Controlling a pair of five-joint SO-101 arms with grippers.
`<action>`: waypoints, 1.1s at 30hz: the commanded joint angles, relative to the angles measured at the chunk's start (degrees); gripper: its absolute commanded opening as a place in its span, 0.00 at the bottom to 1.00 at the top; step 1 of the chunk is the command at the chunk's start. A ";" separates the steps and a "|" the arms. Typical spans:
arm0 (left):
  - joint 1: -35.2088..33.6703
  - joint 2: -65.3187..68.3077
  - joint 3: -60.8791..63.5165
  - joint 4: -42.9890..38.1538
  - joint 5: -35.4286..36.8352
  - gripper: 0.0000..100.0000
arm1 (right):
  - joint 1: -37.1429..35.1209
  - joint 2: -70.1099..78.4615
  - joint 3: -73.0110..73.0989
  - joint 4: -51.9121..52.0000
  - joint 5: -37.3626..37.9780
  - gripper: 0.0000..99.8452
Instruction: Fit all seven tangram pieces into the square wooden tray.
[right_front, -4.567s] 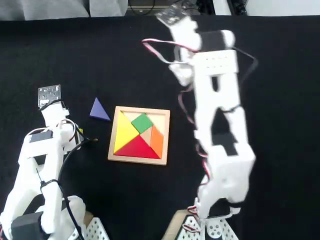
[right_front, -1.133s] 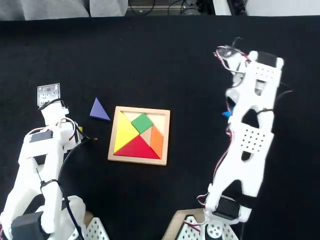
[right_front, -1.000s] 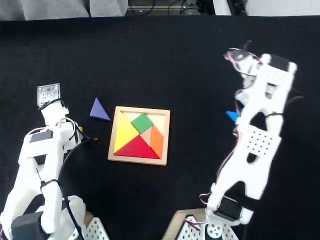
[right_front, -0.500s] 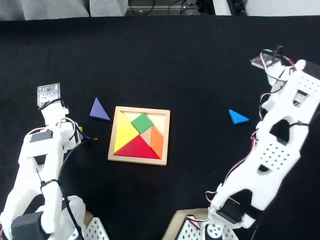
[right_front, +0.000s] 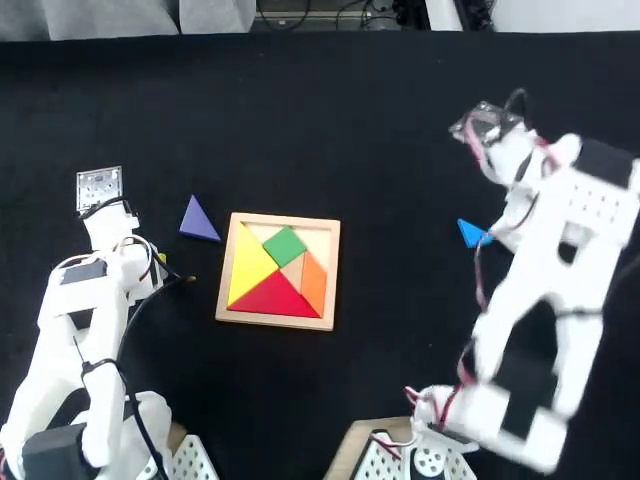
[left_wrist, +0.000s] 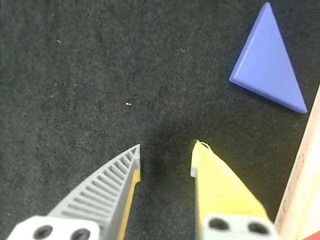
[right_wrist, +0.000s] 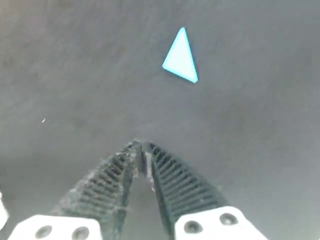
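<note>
In the high view, the square wooden tray (right_front: 275, 320) sits left of centre on the black cloth (right_front: 400, 120). It holds a yellow triangle (right_front: 248, 268), a red triangle (right_front: 275, 298), a green square (right_front: 285, 245) and an orange piece (right_front: 314, 280). A violet triangular piece (right_front: 198, 220) lies just off the tray's far-left corner. A small light-blue triangular piece (right_front: 471, 233) lies well to the right, beside the right arm (right_front: 560, 230).

In the left wrist view, the left gripper (left_wrist: 165, 150) points at the cloth with a modest gap between its fingertips and grips nothing. The violet triangular piece (left_wrist: 270, 65) lies ahead of it, near the tray's rim (left_wrist: 305, 165).

In the right wrist view, the right gripper (right_wrist: 141, 147) has its tips together and holds nothing. The light-blue triangular piece (right_wrist: 181, 58) lies farther on.
</note>
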 joint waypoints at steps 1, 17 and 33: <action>0.48 -0.09 -0.13 -0.53 0.70 0.17 | -1.67 -11.12 11.21 -8.35 0.62 0.01; 0.84 -0.70 0.57 -0.97 0.70 0.17 | -1.41 5.05 8.31 -14.95 0.62 0.22; 0.92 -0.18 0.22 -0.97 0.70 0.17 | -2.99 30.11 -12.53 -13.27 14.42 0.22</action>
